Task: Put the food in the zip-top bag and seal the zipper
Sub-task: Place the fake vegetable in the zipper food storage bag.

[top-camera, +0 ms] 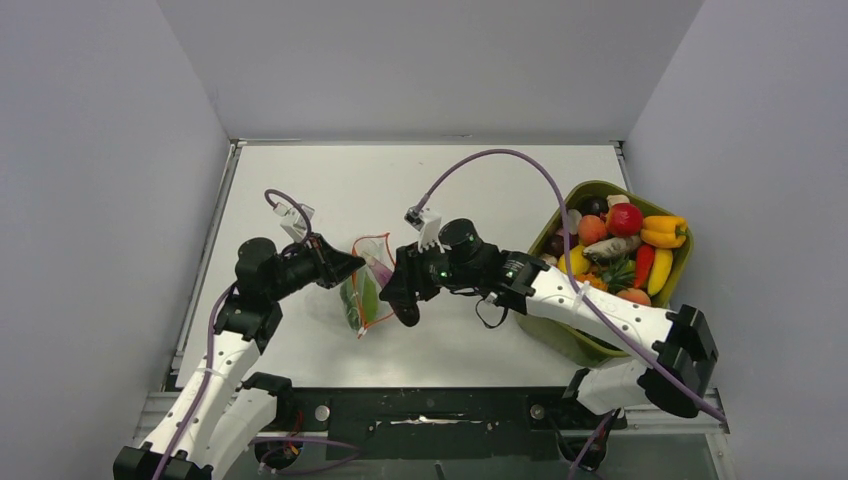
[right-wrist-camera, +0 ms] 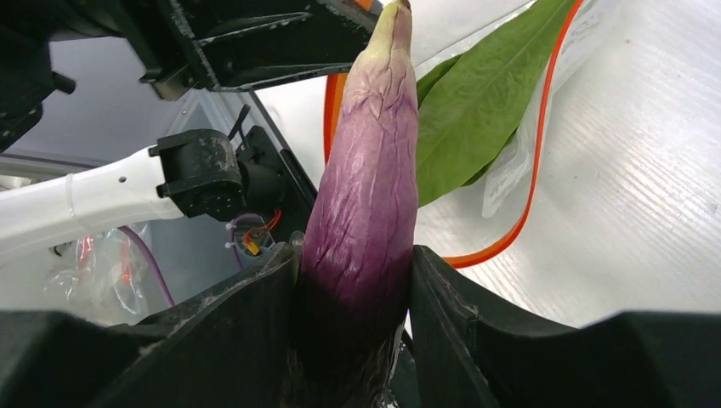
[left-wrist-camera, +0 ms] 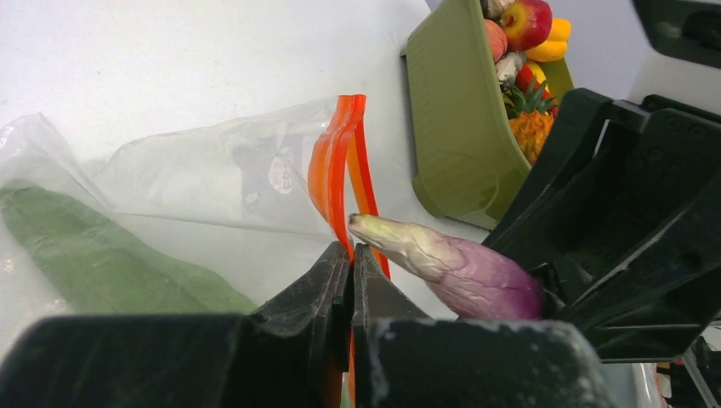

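Zip-top bag [left-wrist-camera: 212,178], 1 leaf [left-wrist-camera: 93,255], 1 eggplant [left-wrist-camera: 459,268]

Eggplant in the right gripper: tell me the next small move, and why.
Probably ease the eggplant tip-first into the mouth of the bag. The right gripper holds it with its pale tip at the orange-red zipper, the left gripper pinches that zipper, and a green leaf already lies inside.

The white worktop [top-camera: 450,180] carries an olive-green tub [left-wrist-camera: 459,127] at its right edge, heaped with toy fruit [top-camera: 625,245]. Left of centre, a clear bag [top-camera: 362,290] with an orange-red mouth strip rests partly on the surface, well apart from the tub.
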Robot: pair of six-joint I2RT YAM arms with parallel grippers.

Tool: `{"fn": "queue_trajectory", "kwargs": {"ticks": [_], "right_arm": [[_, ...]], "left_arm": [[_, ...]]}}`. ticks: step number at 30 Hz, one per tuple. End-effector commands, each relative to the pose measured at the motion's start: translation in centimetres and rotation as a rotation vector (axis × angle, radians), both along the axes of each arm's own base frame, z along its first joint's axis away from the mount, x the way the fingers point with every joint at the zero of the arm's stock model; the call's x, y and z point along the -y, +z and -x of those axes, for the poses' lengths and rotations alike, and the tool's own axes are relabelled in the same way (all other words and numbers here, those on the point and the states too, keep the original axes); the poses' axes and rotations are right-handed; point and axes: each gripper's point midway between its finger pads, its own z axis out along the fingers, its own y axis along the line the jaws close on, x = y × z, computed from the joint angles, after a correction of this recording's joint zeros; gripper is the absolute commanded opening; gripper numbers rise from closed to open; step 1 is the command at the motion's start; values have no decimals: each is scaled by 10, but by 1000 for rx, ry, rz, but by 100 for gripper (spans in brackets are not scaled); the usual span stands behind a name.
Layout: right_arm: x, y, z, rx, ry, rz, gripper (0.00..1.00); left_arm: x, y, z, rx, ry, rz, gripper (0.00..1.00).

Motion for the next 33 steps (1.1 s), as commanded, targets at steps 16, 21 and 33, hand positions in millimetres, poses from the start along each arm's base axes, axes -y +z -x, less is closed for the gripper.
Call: {"fn": "queue_trajectory", "kwargs": {"ticks": [16,21,33], "right_arm": [[-27,-12,-50,-44,-203,60,38],[-35,-15,-66,-2,-234,55,38],[-50,-31,-103,9,-289,45,41]], "left_arm": [[10,25,10,124,-90,39,0],[11,27,12,116,-98,55,0],[15,33,20,138,-137,86,0]]}}
